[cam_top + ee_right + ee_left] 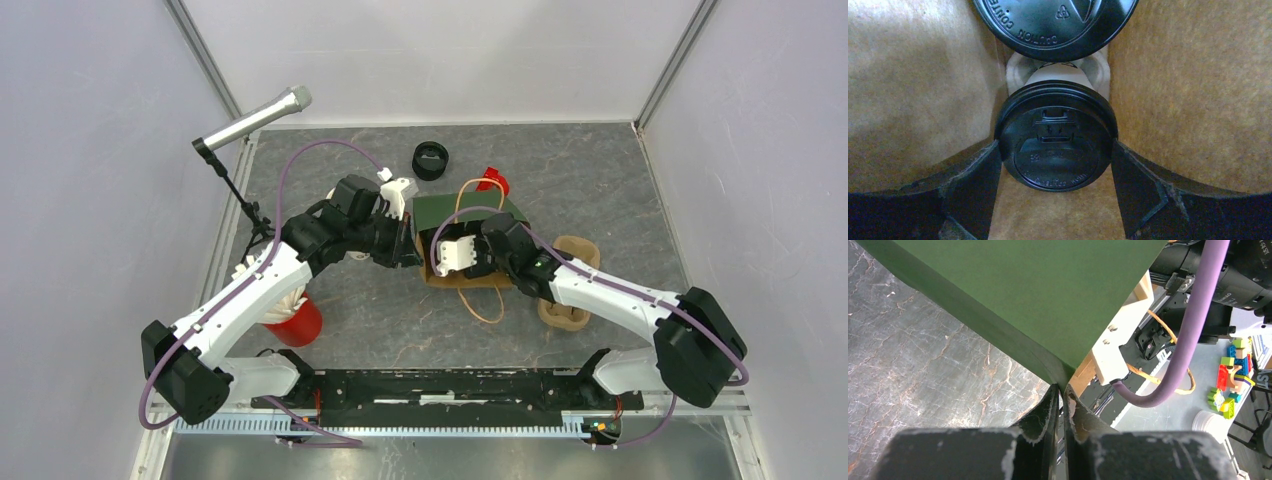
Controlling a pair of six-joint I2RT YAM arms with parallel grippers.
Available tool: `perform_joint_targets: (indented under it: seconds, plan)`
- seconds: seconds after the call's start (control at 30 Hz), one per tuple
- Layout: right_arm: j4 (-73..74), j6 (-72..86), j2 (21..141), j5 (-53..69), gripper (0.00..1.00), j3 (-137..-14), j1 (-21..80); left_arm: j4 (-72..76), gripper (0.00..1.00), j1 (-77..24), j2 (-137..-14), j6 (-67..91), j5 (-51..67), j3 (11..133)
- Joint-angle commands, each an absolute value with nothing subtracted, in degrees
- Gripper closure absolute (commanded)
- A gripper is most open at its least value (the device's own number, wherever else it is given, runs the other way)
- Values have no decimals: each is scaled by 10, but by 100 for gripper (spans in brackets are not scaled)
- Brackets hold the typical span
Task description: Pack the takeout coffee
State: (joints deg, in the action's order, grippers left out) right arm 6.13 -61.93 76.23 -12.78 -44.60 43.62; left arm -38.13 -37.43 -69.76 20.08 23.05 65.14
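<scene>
The takeout coffee sits inside the green paper bag (462,212), near the centre of the top view on the desk (600,180). In the right wrist view, two black-lidded cups show between the bag's brown inner walls. The nearer cup (1055,135) is in the middle of the frame and the farther cup (1055,20) is at the top edge, with a pale pulp holder (1018,70) showing between them.

The right hand (1055,147) reaches into the bag's mouth. Its fingers are spread wide and meet the rim of the nearer cup's lid on both sides, so it appears to grip that cup (how hard it presses cannot be told). The left hand (1064,396) is closed on the bag's folded edge, at the lower middle of the left wrist view, and by the look of it keeps the mouth open.

A paper cup of this kind is likely light, and top-heavy if filled (the fill is hidden). Its thin wall would give under a hard squeeze. The plastic lid is stiffer but slick, and it only snaps on, so a lift by the lid alone could pull it off. The safer hold is probably just under the lid, where the rolled rim stiffens the wall, with the cup kept upright. The bag is floppy paper, so its walls may sag onto the cups if the held edge is let go.
</scene>
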Motion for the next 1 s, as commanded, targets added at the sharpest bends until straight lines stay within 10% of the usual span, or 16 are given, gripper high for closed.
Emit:
perform_joint_targets:
  seconds: [0.0,0.73,0.97]
  plan:
    - [61,-617,777,-121,58,-437,426,-364,88,-376,-692,219,253,661]
    - [36,-591,810,-118,59,-447,423,-370,88,-376,-705,221,248,674]
    - [34,-591,808,-119,59,-445,421,-428,72,-370,-700,217,144,696]
